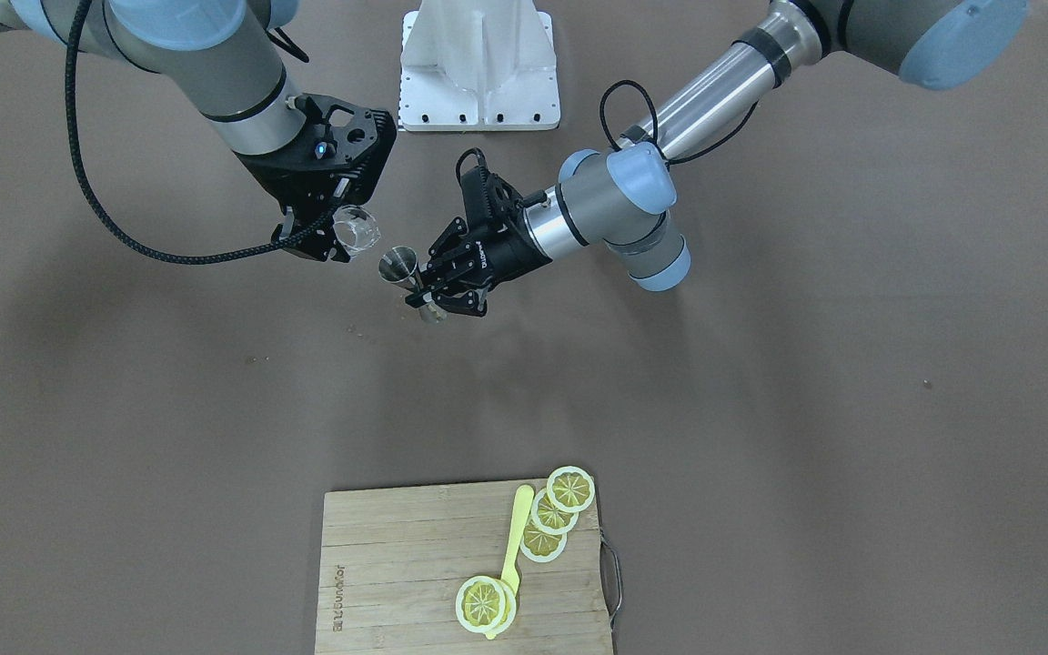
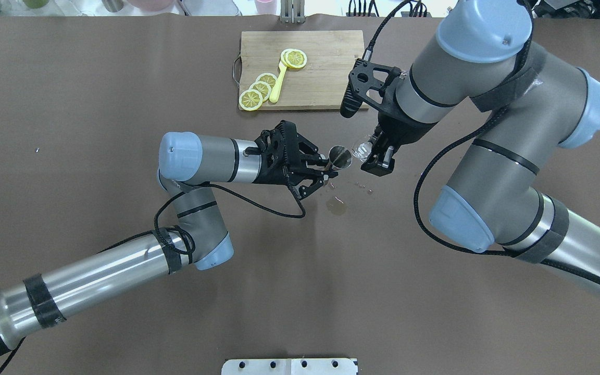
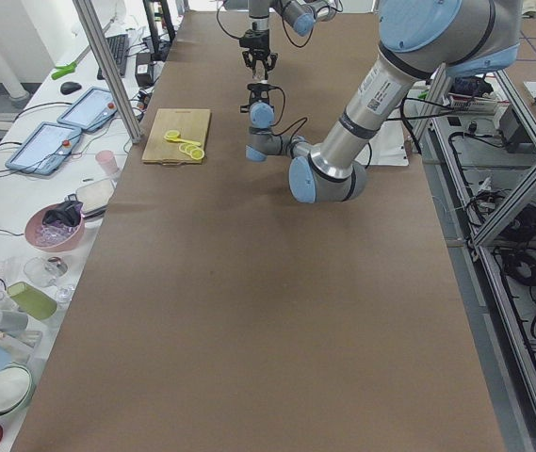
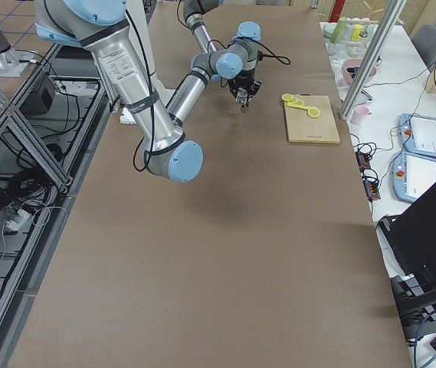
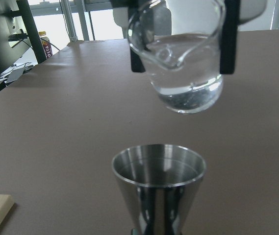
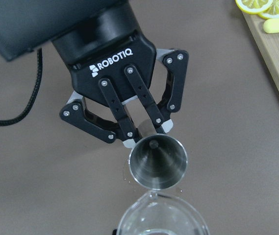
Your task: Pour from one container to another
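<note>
Above the middle of the table [image 2: 123, 78], we have the right gripper [image 1: 335, 238] pinching the glass cup [image 5: 186, 68], tilted with a little clear liquid in it, just over but apart from the open mouth of the jigger [image 6: 159, 161]. The left gripper [image 6: 148, 134] clamps the jigger upright at its narrow waist. We judge a miss the main risk: that mouth is small, so a lip out of line would spill near the wet patch [image 2: 336, 207], and the thin waist grip could let the jigger twist.

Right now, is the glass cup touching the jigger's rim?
Apart. The left wrist view shows the glass cup hanging above the jigger, with a clear gap between its bottom and the rim.
</note>
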Tool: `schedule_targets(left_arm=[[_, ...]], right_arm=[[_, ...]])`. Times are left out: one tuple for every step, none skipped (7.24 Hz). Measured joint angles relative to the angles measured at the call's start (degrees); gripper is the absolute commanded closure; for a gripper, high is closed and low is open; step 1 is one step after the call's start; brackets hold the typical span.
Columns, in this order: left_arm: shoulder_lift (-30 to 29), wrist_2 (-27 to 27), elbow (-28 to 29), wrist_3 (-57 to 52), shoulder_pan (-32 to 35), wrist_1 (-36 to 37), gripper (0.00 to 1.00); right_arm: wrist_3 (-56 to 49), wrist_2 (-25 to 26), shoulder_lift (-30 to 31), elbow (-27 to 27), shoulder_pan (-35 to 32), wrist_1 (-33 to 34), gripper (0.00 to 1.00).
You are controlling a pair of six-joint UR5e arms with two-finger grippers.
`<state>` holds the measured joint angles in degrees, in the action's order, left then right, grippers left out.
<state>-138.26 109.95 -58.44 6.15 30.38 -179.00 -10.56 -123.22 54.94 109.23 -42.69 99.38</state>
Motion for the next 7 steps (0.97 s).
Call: schedule_targets(left_arm=[[0.05, 0.00, -0.05, 0.00, -0.03, -0.02, 1.00], [0.07, 0.00, -0.12, 0.00, -0.05, -0.03, 1.00], [0.12, 0.00, -0.20, 0.00, -0.05, -0.03, 1.00], [0.15, 0.00, -0.23, 0.00, -0.06, -0.03, 1.00], [0.17, 0.00, -0.26, 0.00, -0.06, -0.09, 1.00], [0.18, 0.00, -0.26, 0.00, -0.08, -0.26, 1.00], [0.21, 0.00, -0.26, 0.00, -0.11, -0.43, 1.00]], right_arm=[[-0.56, 0.02, -0.83, -0.05, 0.20, 2.07, 1.00], [-1.06, 0.06, -1.51, -0.16, 0.39, 3.79, 1.00], [-1.33, 0.14, -2.12, -0.44, 0.74, 5.19, 1.00], [-1.58, 0.38, -2.70, -0.78, 1.25, 6.44, 1.00], [-2.20, 0.68, -3.56, -1.06, 1.56, 8.17, 1.00], [-3.10, 0.99, -4.50, -1.21, 1.75, 10.22, 1.00], [-3.77, 1.35, -5.05, -1.29, 1.87, 11.67, 1.00]])
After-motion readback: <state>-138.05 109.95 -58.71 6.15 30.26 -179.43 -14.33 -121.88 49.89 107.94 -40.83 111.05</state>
